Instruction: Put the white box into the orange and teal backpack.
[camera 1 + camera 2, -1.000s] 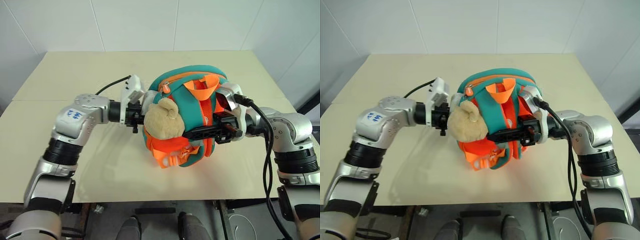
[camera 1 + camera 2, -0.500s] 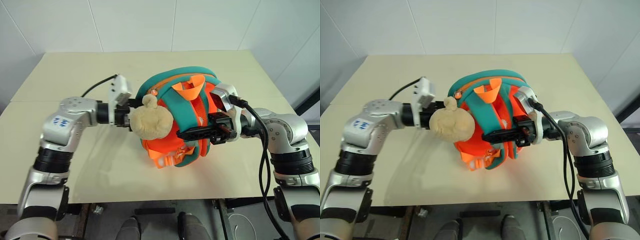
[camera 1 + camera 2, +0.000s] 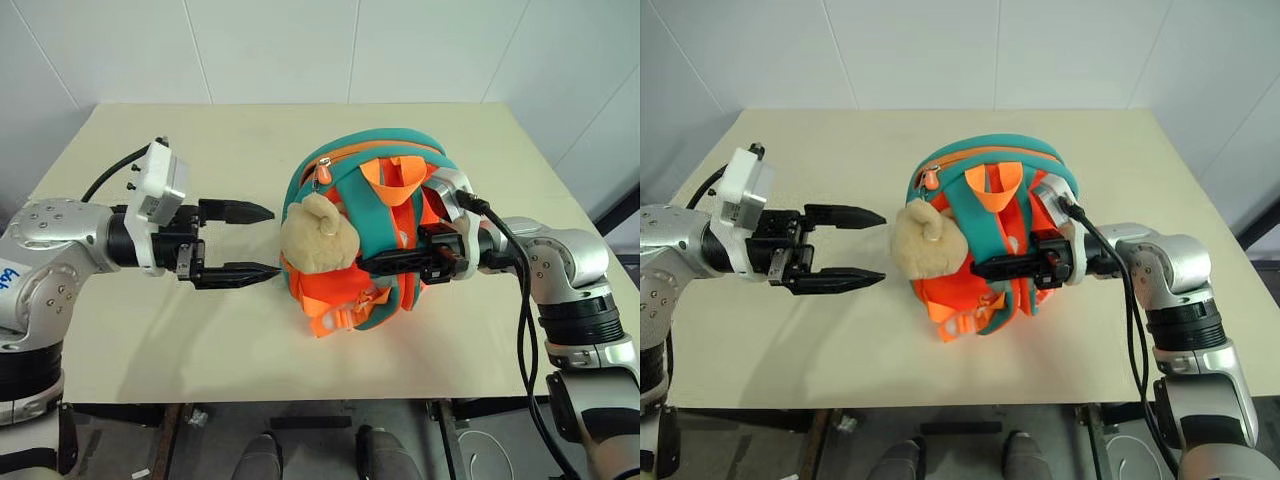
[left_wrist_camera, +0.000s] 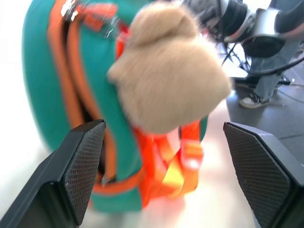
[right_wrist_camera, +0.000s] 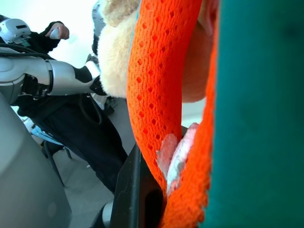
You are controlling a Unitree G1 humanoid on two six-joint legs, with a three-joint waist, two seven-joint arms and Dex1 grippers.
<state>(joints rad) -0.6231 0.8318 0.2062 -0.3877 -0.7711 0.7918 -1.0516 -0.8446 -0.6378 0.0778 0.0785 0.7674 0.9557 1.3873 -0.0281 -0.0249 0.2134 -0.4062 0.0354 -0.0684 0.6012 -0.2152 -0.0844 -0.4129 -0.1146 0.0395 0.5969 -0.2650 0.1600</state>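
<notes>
The orange and teal backpack (image 3: 372,215) stands upright at the middle of the table, its plush bear (image 3: 318,235) hanging on the left side. My right gripper (image 3: 385,265) reaches in from the right and is shut on an orange strap (image 5: 156,95) across the backpack's front. To the left of the bear, apart from it, my left gripper (image 3: 275,240) is open with nothing between its fingers (image 4: 80,166). The left wrist view looks at the bear (image 4: 166,71) and the backpack's zipped edge (image 4: 61,85). The white box is out of view.
The beige table (image 3: 150,330) has free room on the left and at the back. A black cable (image 3: 525,300) hangs along my right arm. A person in dark clothes (image 5: 52,33) stands beyond the table in the right wrist view.
My left gripper has opened, let go at the backpack's left side and drawn back to the left. The bear has dropped against the backpack. The right gripper keeps its hold.
</notes>
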